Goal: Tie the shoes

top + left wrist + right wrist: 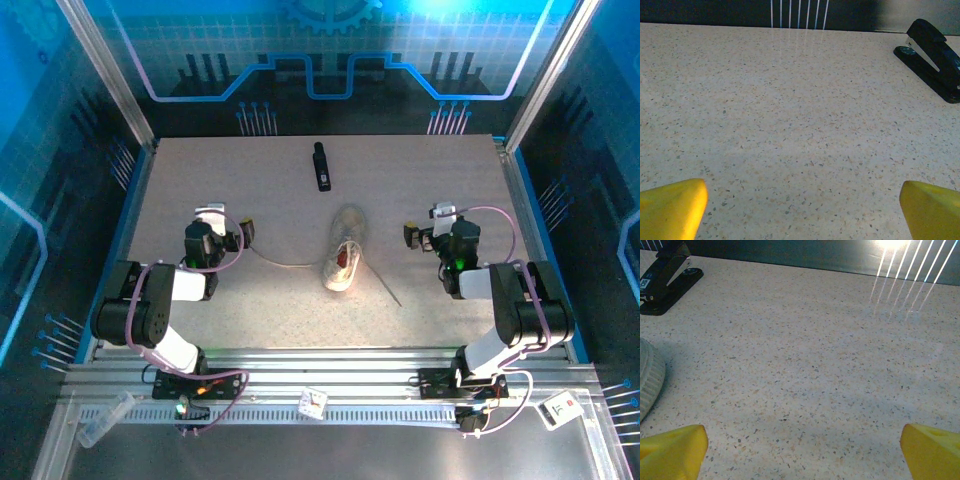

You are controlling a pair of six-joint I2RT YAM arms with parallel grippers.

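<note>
since the yellow-tipped left fingers point(672, 207) and right fingers point(675, 447) both stand spread wide and hold nothing, the risk lies in the pick-up to come. the thin pale lace on the left point(285, 264) and the thin pale lace on the right point(385, 285) lie flat on the speckled beige desk point(250, 180). the tips may close over them and come up bare, or a tug may drag the light shoe askew. the small off-white sneaker with red lining point(345, 250) lies untied between the two pairs of fingers, nearer the right pair. one lace ends near the left fingers; the other runs out on the near side of the right fingers, apart from them. a black stapler point(321, 166) sits beyond the sneaker, well apart from both pairs.
</note>
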